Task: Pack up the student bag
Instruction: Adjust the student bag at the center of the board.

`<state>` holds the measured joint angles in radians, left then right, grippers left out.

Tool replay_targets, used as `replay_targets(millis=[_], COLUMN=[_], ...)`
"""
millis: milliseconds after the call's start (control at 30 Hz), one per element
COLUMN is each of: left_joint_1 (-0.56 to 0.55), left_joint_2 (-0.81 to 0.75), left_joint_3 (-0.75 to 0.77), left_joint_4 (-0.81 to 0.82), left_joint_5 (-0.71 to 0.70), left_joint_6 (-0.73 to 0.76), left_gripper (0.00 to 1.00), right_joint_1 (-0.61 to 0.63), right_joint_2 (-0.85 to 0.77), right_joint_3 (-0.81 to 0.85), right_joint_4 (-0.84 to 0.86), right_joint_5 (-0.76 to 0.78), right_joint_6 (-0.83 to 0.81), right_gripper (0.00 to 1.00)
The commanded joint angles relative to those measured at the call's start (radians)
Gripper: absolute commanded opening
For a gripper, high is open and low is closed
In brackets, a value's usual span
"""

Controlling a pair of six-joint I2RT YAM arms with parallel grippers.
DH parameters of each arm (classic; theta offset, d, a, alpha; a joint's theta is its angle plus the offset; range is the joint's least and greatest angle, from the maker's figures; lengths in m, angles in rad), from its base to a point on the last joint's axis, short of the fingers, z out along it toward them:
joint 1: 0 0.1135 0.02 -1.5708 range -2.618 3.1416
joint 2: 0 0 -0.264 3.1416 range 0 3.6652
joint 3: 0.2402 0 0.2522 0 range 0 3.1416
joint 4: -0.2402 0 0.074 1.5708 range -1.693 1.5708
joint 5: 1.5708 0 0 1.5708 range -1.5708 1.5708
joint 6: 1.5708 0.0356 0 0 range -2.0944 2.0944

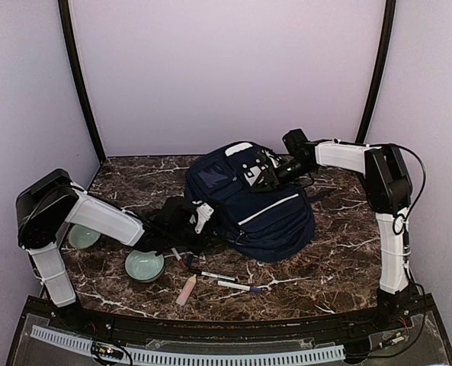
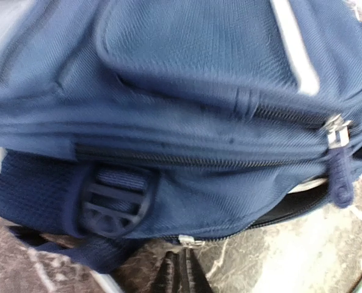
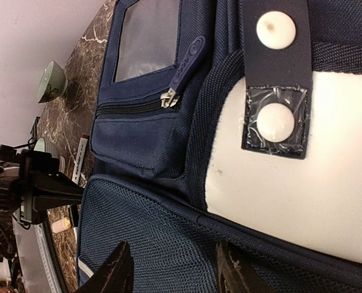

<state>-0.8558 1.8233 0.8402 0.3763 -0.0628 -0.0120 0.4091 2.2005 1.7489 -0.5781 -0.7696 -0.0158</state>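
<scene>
Navy student bag (image 1: 264, 210) lay slumped on the marble table (image 1: 325, 267), grey stripe across its front, white patch on top; left gripper (image 2: 181, 274) pinched shut, right gripper (image 3: 171, 268) spread over its mesh.

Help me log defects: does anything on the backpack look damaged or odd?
On the navy strap of the student bag, the lower snap is ringed by crinkled clear tape, like a makeshift repair; the upper snap is bare.

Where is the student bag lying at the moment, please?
Top view: the student bag lies mid-table, right of the left pincer, with pens on its near side.
</scene>
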Motion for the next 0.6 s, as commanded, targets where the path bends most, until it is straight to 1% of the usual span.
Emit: replay_targets(millis=[0, 100, 233, 300, 333, 467, 567], left_joint_1=[0.008, 0.008, 0.008, 0.007, 0.007, 0.008, 0.008], left_joint_2=[-0.118, -0.137, -0.132, -0.122, -0.116, -0.078, -0.036], left_joint_3=[-0.005, -0.011, -0.01, -0.003, 0.001, 0.017, 0.032], left_joint_4=[-0.083, -0.132, -0.158, -0.169, -0.175, -0.184, -0.163], left_joint_5=[0.013, 0.064, 0.122, 0.12, 0.116, 0.075, 0.067], left_joint_6=[0.047, 0.041, 0.027, 0.012, 0.007, 0.006, 0.034], left_gripper=[0.0, 0.0, 0.0, 0.0, 0.02, 0.23, 0.35], right_joint_1=[-0.022, -0.023, -0.023, -0.022, -0.023, -0.021, -0.021], right_joint_2=[0.105, 0.104, 0.106, 0.104, 0.103, 0.1, 0.102], right_joint_3=[-0.046, -0.046, -0.05, -0.053, -0.056, -0.065, -0.067], right_joint_4=[0.003, 0.004, 0.006, 0.006, 0.007, 0.017, 0.017], right_joint_5=[0.189, 0.189, 0.196, 0.199, 0.198, 0.194, 0.193], right_joint_6=[0.01, 0.013, 0.011, 0.011, 0.011, 0.016, 0.017], right_gripper=[0.47, 0.47, 0.47, 0.47, 0.47, 0.47, 0.47])
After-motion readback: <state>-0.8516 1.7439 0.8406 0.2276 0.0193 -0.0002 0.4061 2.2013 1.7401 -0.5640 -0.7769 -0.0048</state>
